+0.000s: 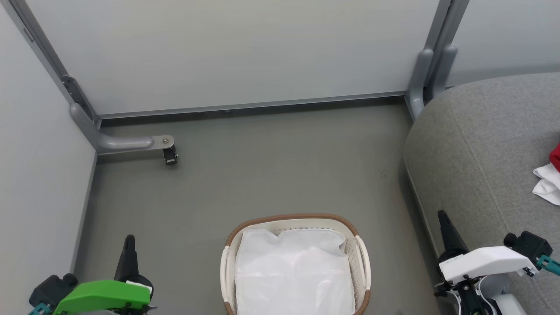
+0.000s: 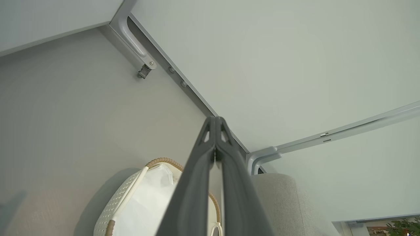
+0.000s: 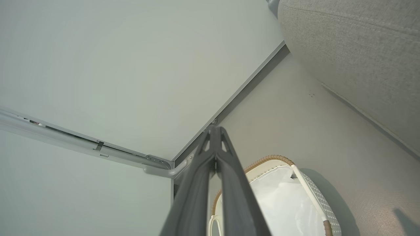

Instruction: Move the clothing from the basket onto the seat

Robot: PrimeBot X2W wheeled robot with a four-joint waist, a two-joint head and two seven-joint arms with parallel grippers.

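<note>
Red clothing point(image 1: 556, 157), apparently, lies beyond right hand point(image 1: 442, 216).

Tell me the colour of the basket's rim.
The basket has a brown, woven-look rim; the head view shows it best.

Lighting bright, even, diffuse; soft shadow beside oval white perforated plastic basket point(image 3: 313, 193); white contents point(image 3: 282, 203) washed out; wrist-view edges bowed.
</note>
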